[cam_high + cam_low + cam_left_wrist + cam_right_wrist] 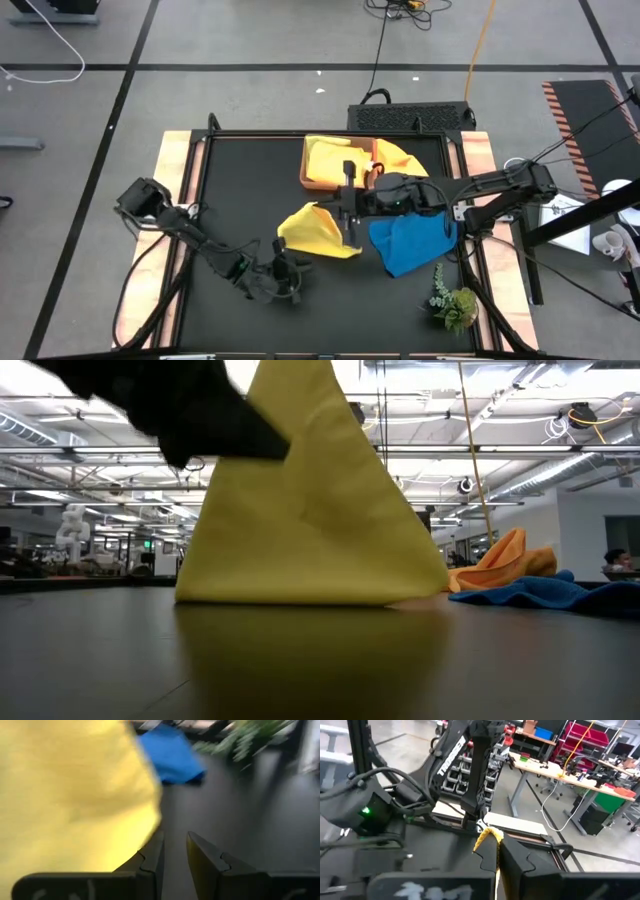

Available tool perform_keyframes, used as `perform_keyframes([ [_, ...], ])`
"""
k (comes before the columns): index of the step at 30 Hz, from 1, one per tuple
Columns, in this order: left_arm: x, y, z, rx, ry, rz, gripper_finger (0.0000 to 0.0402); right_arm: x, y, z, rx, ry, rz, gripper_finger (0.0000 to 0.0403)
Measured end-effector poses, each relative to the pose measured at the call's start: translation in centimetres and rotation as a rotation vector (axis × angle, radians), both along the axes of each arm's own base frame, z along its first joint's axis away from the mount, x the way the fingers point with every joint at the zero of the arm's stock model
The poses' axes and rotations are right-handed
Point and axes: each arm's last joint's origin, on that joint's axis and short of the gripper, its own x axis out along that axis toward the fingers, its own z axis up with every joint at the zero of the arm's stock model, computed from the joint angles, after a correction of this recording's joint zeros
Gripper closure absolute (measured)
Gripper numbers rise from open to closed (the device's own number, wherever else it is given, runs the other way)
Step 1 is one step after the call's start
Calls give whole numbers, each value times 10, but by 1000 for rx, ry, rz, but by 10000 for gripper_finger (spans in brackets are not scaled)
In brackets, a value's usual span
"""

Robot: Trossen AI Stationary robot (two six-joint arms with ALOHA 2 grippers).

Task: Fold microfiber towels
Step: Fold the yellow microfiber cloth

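Yellow towel [318, 231] hangs mid-table from the right gripper [352, 222], pinched tight at its top corner — lower edge on the mat. Left gripper [283, 280] sits just toward the front from it, fingers [150, 862] slightly parted, empty — nearer that free lower edge.

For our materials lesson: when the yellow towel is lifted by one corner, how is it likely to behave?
Probably floppy: held by the right gripper, the yellow towel hangs in a soft tent with its lower edge on the table. It looks light, since one pinched corner carries it. It would likely drape and drag rather than slide stiffly.
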Motion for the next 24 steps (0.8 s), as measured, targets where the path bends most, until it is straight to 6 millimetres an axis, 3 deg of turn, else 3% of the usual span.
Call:
perform_keyframes([
  [2, -2, 3, 0, 24, 20, 24, 321, -1, 3, -2, -12, 28, 10, 403],
  [7, -11, -2, 23, 66, -37, 1, 321, -3, 15, -15, -16, 114, 46, 403],
  [14, -25, -5, 53, 99, -148, 66, 321, 4, 33, -64, 31, 204, 71, 403],
  [19, -26, -3, 62, 121, -215, 164, 321, 11, 36, -92, 72, 166, 66, 403],
  [24, -18, 9, 62, 132, -213, 206, 321, 18, 37, -105, 85, 168, 59, 403],
])
